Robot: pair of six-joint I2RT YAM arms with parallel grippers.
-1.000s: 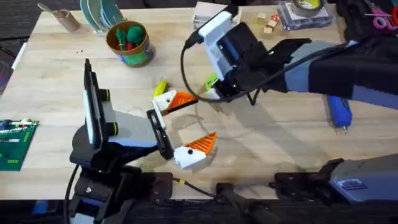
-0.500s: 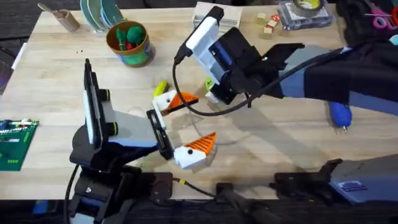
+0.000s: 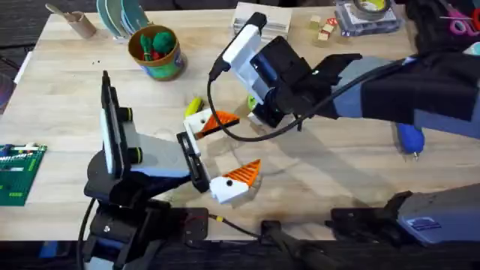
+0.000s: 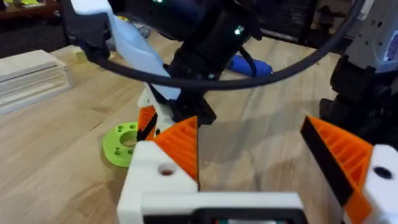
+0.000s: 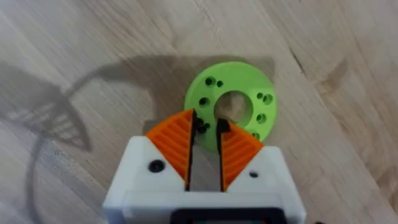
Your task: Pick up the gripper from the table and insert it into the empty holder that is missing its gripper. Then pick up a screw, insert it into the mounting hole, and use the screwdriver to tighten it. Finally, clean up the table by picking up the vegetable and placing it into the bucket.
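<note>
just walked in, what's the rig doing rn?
The right gripper is down at the table over a flat green ring, its orange-padded fingers nearly closed at the ring's rim. The left gripper sits open mid-table, holding nothing. The blue screwdriver lies off to the right, and the yellow vegetable is not yet in the bucket.

Bright, even light; soft shadows on the table (image 3: 67, 82); right wrist view slightly blurred.
</note>
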